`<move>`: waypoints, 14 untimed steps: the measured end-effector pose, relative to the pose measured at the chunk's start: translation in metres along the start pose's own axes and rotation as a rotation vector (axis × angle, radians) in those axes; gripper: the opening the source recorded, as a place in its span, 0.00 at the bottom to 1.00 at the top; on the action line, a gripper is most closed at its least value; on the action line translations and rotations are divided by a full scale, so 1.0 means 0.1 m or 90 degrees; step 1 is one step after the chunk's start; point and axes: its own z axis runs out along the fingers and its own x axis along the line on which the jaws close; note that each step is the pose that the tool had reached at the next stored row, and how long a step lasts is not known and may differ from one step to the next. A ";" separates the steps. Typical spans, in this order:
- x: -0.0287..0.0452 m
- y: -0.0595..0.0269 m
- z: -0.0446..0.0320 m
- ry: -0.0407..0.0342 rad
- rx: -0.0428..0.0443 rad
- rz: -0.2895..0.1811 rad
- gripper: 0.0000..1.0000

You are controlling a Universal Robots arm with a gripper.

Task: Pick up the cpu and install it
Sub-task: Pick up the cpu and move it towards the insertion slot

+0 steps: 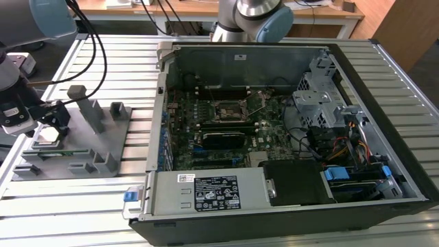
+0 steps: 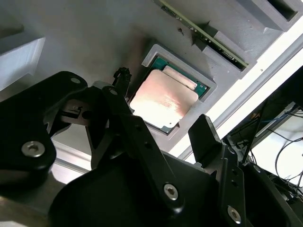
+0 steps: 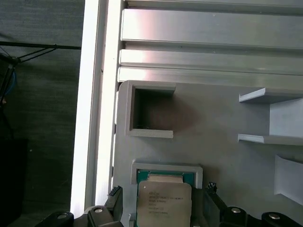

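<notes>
The cpu [image 1: 48, 135], a flat square chip with a shiny metal top, lies in a shallow pocket of the grey fixture tray [image 1: 103, 139] at the exterior view's left. My gripper [image 1: 42, 128] hangs just above it, open. In both wrist views a black finger [image 2: 122, 78] [image 3: 115, 195] stands on each side of the cpu [image 2: 163, 97] [image 3: 164, 203] without touching it. The chip's green rim shows along one edge of the pocket. The open square socket [image 1: 229, 110] sits on the motherboard inside the computer case [image 1: 384, 103].
A narrow green memory stick [image 2: 203, 33] lies in a slot of the tray beside the cpu. Grey upright posts [image 1: 89, 108] rise from the tray. Another robot arm [image 1: 250, 15] stands behind the case. Cables, a drive cage [image 1: 319, 98] and a power supply [image 1: 213, 193] crowd the case.
</notes>
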 end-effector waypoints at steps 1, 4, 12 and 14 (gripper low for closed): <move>0.000 0.000 0.002 0.0001 0.0000 0.000 0.76; 0.000 0.000 0.006 0.0000 0.0000 0.000 0.76; 0.013 0.000 0.010 -0.0007 0.0001 0.000 0.68; 0.017 0.000 0.004 -0.0009 0.0001 0.000 0.68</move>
